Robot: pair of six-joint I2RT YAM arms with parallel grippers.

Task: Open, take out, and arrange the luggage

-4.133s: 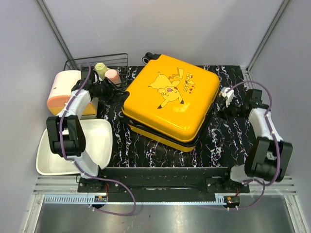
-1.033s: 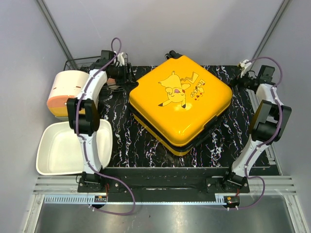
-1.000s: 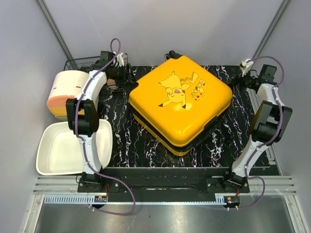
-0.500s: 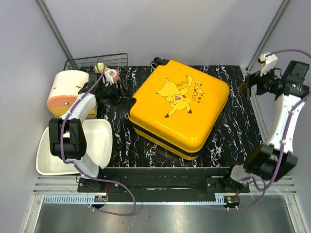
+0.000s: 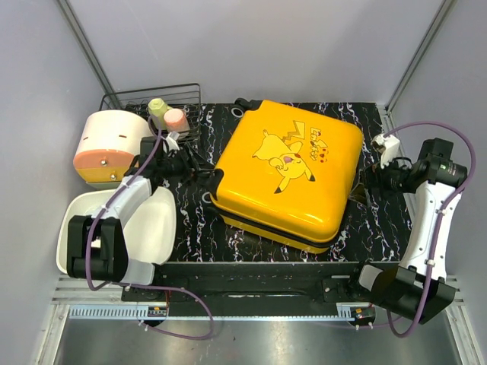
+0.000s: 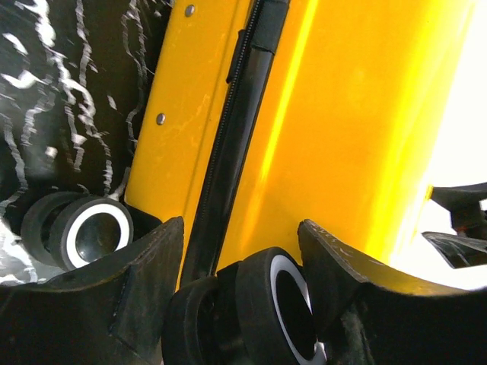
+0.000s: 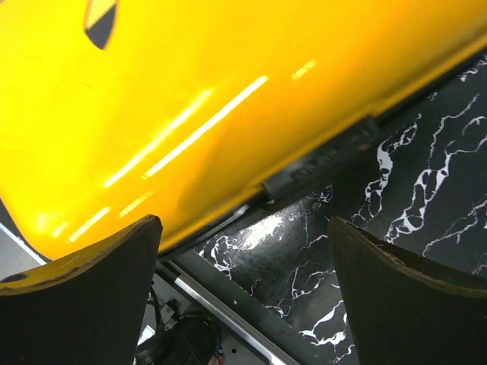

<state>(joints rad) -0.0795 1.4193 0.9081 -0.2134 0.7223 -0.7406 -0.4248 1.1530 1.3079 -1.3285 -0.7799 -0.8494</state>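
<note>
Marbled table [image 5: 196,230], luggage [image 5: 285,179] edges between wide left claw [image 6: 242,226] and wide right claw [image 7: 245,222]

- Your bench [image 5: 190,228] has a black marble-look top with white veining.
- Behind the bench rises a plain, pale grey back wall [image 5: 251,46].
- Matching side walls [image 5: 30,91] close in on the bench's left and right.
- Two metal struts [image 5: 85,46] slant up from the bench's far corners.
- A ruled silver rail [image 5: 251,311] runs along the bench's near edge, with a brushed metal sheet [image 5: 251,342] in front of it.
- The light is soft and even.
</note>
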